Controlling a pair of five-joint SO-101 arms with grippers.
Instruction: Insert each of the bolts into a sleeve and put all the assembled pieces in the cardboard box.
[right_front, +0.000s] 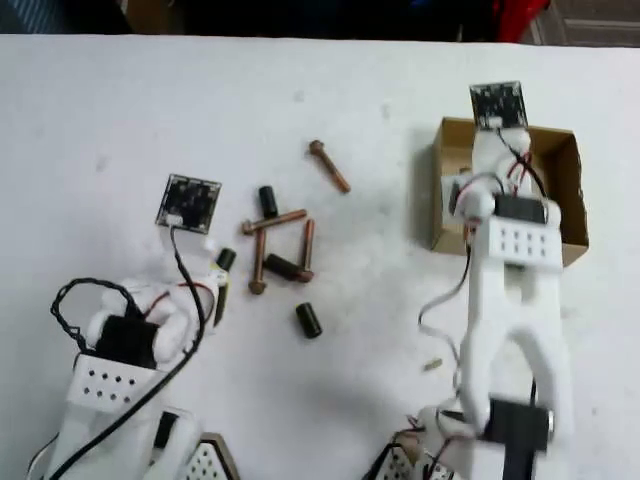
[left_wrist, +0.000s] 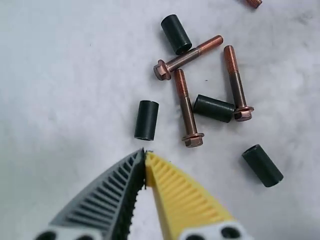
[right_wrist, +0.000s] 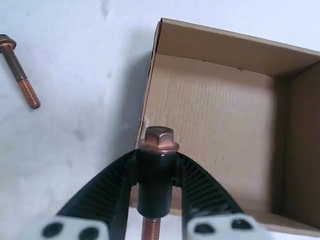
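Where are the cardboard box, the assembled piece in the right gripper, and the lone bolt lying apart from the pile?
cardboard box (right_wrist: 225, 45), right wrist view, on one inner wall.
assembled piece (right_wrist: 154, 180), right wrist view, on its black sleeve below the bolt head.
lone bolt (right_front: 328, 166), high view, on the middle of its shank.

Right hand (right_wrist: 156, 159) clamps a sleeve (right_wrist: 155, 186) holding a bolt (right_wrist: 158, 139) over the cardboard box (right_wrist: 215, 44) rim.

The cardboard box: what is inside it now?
The cardboard box floor that shows is bare. The right claw, shut on a sleeved bolt, hides part of it; what lies there cannot be seen.
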